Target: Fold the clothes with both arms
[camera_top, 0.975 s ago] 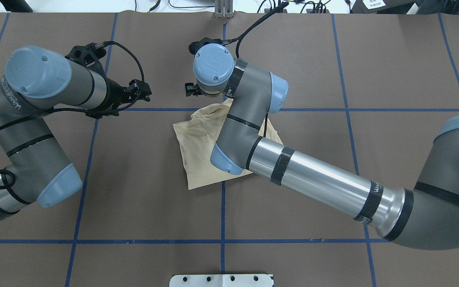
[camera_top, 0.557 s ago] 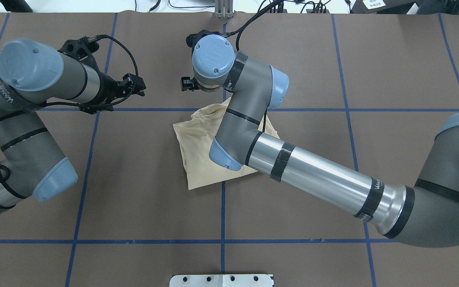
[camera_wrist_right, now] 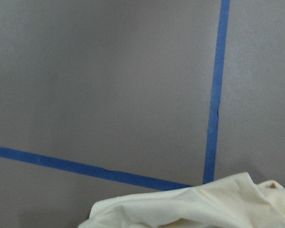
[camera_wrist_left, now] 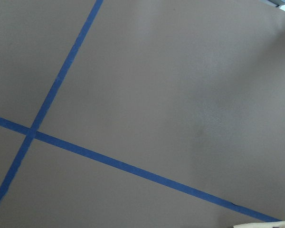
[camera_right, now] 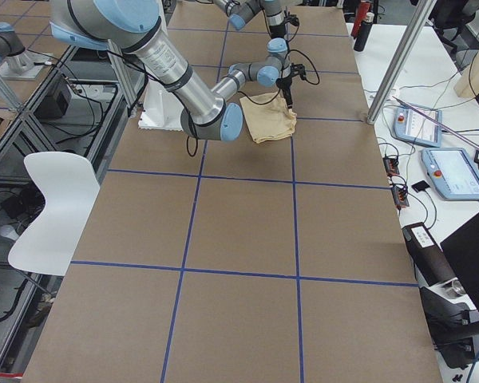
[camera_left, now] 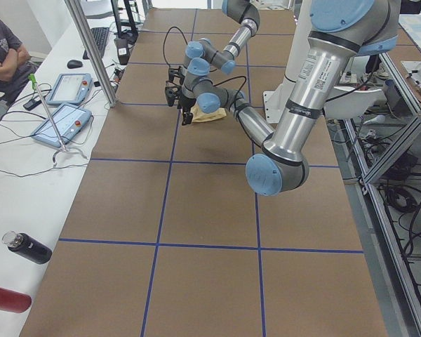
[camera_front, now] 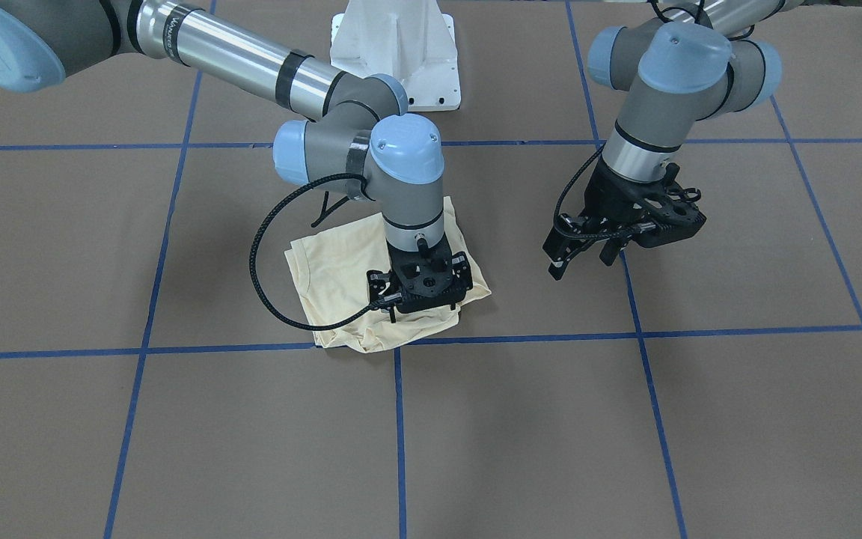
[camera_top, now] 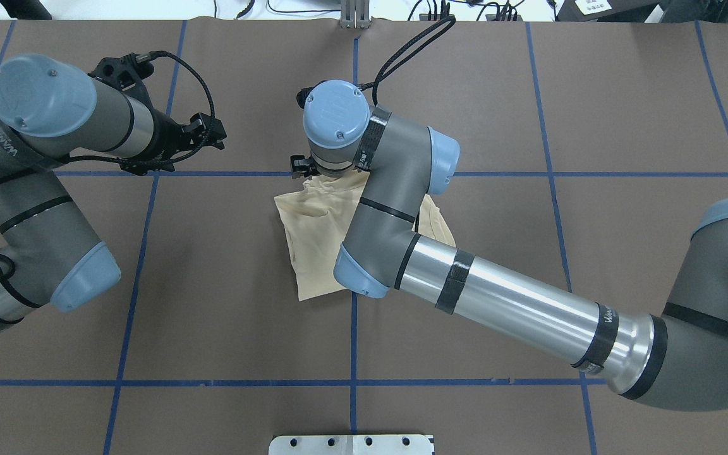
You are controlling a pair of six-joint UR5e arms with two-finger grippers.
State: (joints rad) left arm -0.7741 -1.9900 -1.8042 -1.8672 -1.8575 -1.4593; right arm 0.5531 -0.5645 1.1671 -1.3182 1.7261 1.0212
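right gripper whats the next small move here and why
Probably lower the right gripper a little onto the rumpled edge of the shirt by the blue tape line and pinch it. It hangs over that bunched edge, while the left gripper sits off over bare table.

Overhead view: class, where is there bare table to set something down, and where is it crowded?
Bare table lies far right, beyond the right arm; also between the shirt and the left arm, and along the near blue tape line. Crowded: the centre, where the right gripper stands over the shirt, and far left, where the left gripper hovers.
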